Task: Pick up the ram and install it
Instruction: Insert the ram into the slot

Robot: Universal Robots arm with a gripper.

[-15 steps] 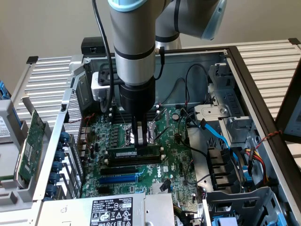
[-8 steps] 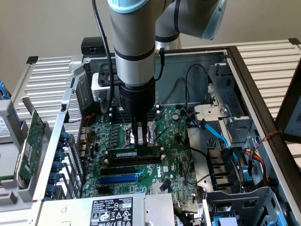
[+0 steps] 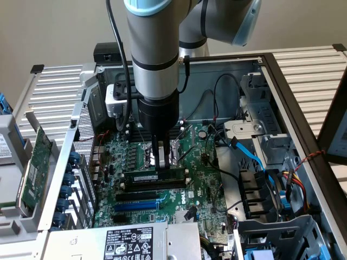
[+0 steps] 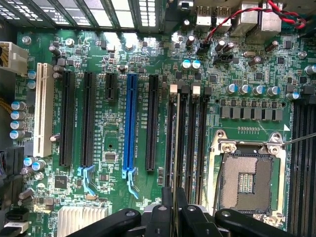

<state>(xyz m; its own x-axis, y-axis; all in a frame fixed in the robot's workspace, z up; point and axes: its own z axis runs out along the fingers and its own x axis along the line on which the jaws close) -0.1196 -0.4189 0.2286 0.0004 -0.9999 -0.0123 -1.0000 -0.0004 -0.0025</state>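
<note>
The ram (image 3: 154,176) is a long dark stick with a pale label strip, lying along the black memory slots (image 3: 152,187) on the green motherboard (image 3: 200,184) inside the open computer case. My gripper (image 3: 159,164) comes straight down on its middle and is shut on it. In the wrist view the ram (image 4: 176,148) appears edge-on as a thin line over a memory slot (image 4: 171,143), running up from between my fingers (image 4: 167,205). I cannot tell whether the stick is fully seated in the slot.
The CPU socket (image 4: 245,182) lies just beside the memory slots. A blue expansion slot (image 4: 130,123) and black slots lie further off. Blue and black cables (image 3: 246,154) crowd the exterior view's right. A green expansion card (image 3: 33,170) leans outside the case at the left.
</note>
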